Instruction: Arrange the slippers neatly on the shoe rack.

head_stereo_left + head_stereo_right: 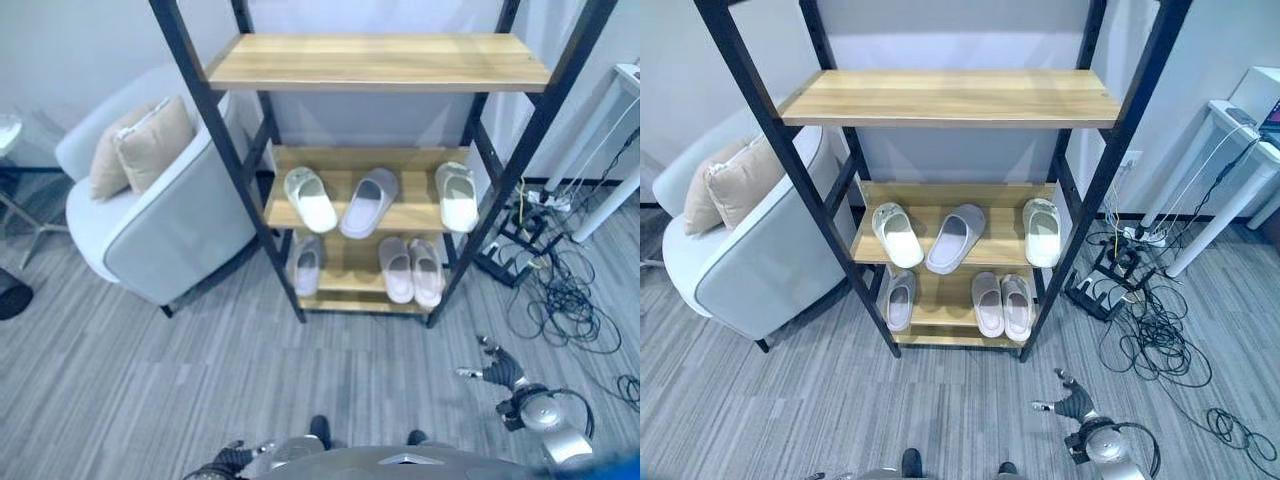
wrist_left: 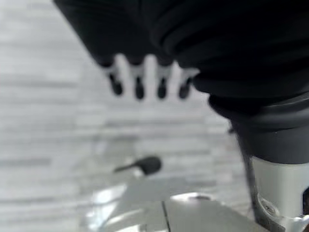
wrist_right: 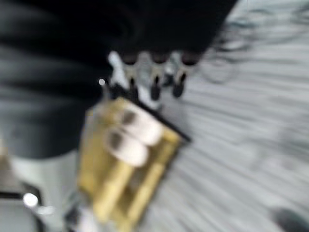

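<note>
Squarely ahead: shoe rack (image 1: pixel 372 62), black metal posts, pale wood-grain shelves, standing on grey striped carpet (image 1: pixel 130 370). Left of the rack, rounded grey armchair (image 1: pixel 165 225) with white edging and two beige cushions (image 1: pixel 140 145). Right of the rack, tangle of black cables (image 1: pixel 560 290) and white table legs (image 1: pixel 600 150).

On the rack's middle shelf, three slippers of soft fabric: cream slipper (image 1: pixel 311 199) at the left end, angled; grey slipper (image 1: pixel 368 202) in the middle, angled the other way; cream-green slipper (image 1: pixel 457 196) at the right end, nearly straight. On the bottom shelf, single grey slipper (image 1: pixel 306 265) at the left, and pale pink pair (image 1: pixel 411 270) side by side at the right, touching.

Well apart from every slipper, in front of the rack over the carpet: right hand (image 1: pixel 497 370) at the rack's right foot side, fingers spread loosely, holding nothing. Left hand (image 1: pixel 232 459) lower and to the left, fingers hanging straight in its wrist view (image 2: pixel 140 87), empty too.
</note>
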